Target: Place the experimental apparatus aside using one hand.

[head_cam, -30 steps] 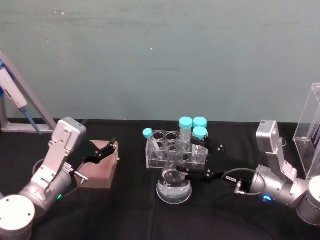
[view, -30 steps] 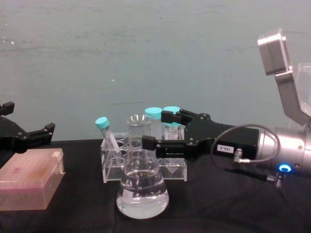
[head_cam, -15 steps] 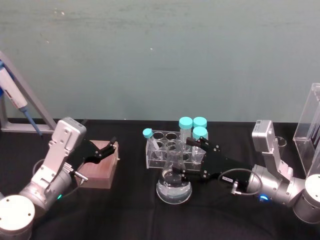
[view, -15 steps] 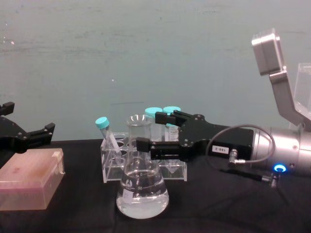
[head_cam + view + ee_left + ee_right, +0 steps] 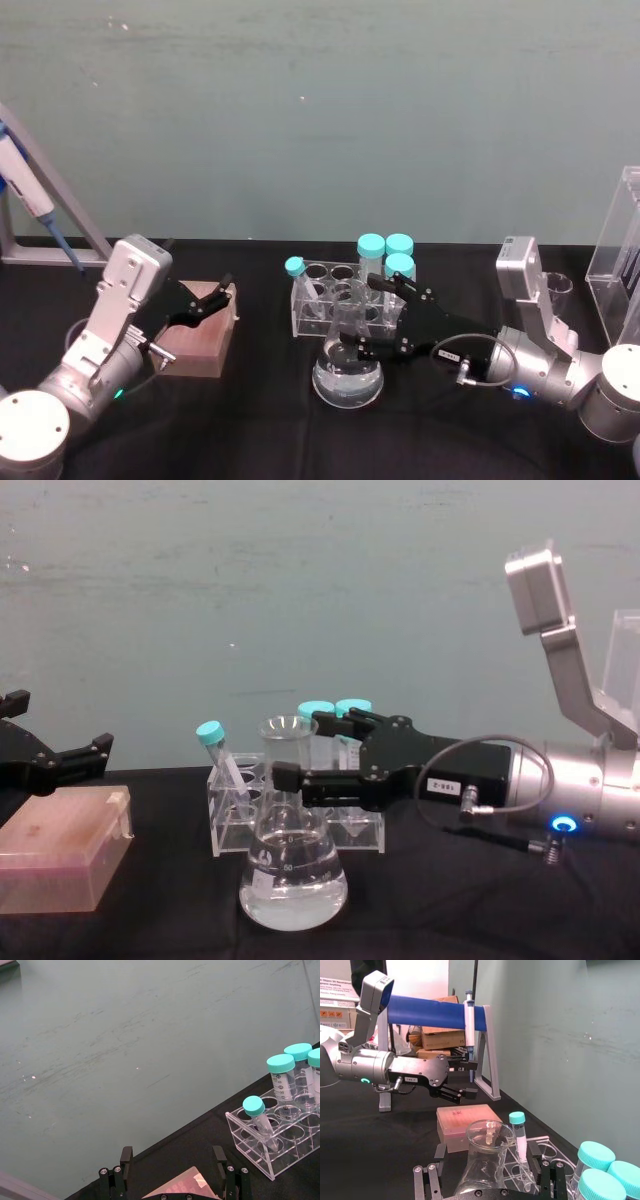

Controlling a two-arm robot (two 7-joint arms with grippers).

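Observation:
The conical flask (image 5: 347,378) of clear liquid stands on the black table in front of the tube rack. My right gripper (image 5: 358,318) is open, with one finger on each side of the flask's neck (image 5: 288,772) and a gap to the glass. In the right wrist view the flask neck (image 5: 487,1146) sits between the right gripper's (image 5: 487,1152) spread fingers. A tall acrylic stand (image 5: 622,262) rises at the far right, with a small glass beaker (image 5: 556,288) behind my right arm. My left gripper (image 5: 205,300) hovers open over a pink box at the left.
A clear tube rack (image 5: 340,300) with teal-capped tubes (image 5: 333,712) stands just behind the flask. The pink box (image 5: 62,860) lies at the left front. A pipette on a grey sloped stand (image 5: 40,215) is at the far left edge.
My right gripper has slid leftward, so its open fingers now reach around the flask's neck. The flask and the left arm have stayed where they were.

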